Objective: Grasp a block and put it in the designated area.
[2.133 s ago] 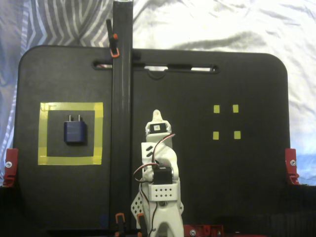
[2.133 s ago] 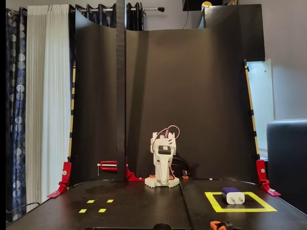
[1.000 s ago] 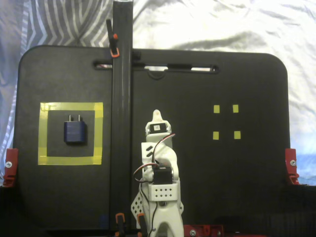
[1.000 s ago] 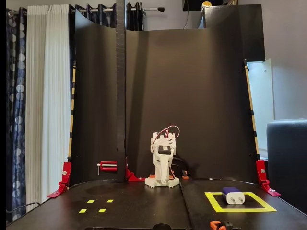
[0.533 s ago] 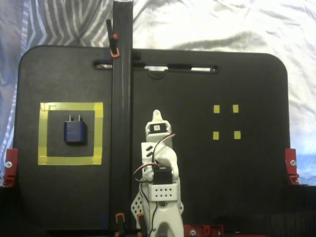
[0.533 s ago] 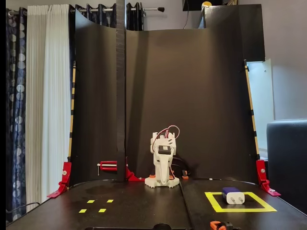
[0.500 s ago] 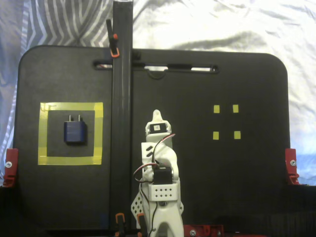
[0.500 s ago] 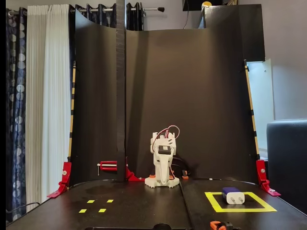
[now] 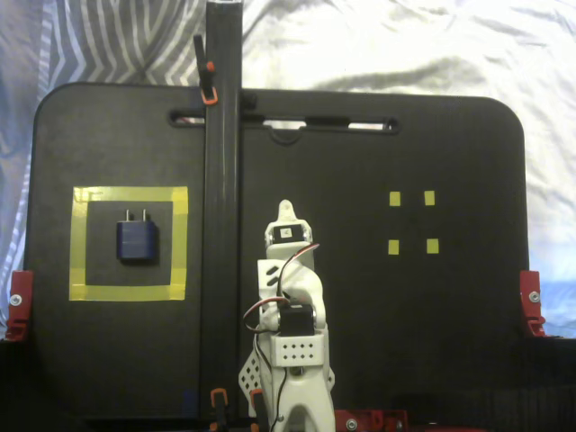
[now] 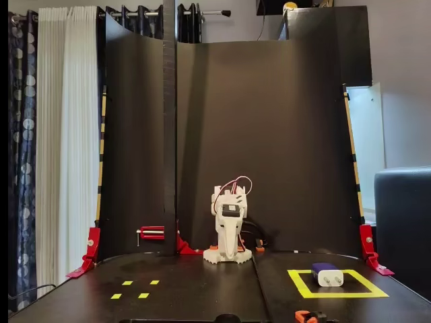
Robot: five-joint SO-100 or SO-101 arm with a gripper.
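Note:
The dark navy block (image 9: 137, 241) lies flat inside the designated area (image 9: 129, 193), a large yellow tape square on the left of the black board, with its two prongs pointing to the board's far edge. In the other fixed view the block (image 10: 326, 274) sits within the same yellow square (image 10: 337, 294) at the lower right. The white arm is folded over its base at the board's middle. Its gripper (image 9: 285, 209) (image 10: 226, 247) holds nothing, looks shut, and stands well apart from the block.
Four tiny yellow tape squares (image 9: 394, 199) (image 10: 127, 282) mark the opposite side of the board. A black flat bar lies between the arm and the yellow square. Red clamps (image 9: 531, 301) (image 9: 18, 301) grip the board's edges. A curved black backdrop (image 10: 269, 134) stands behind the arm.

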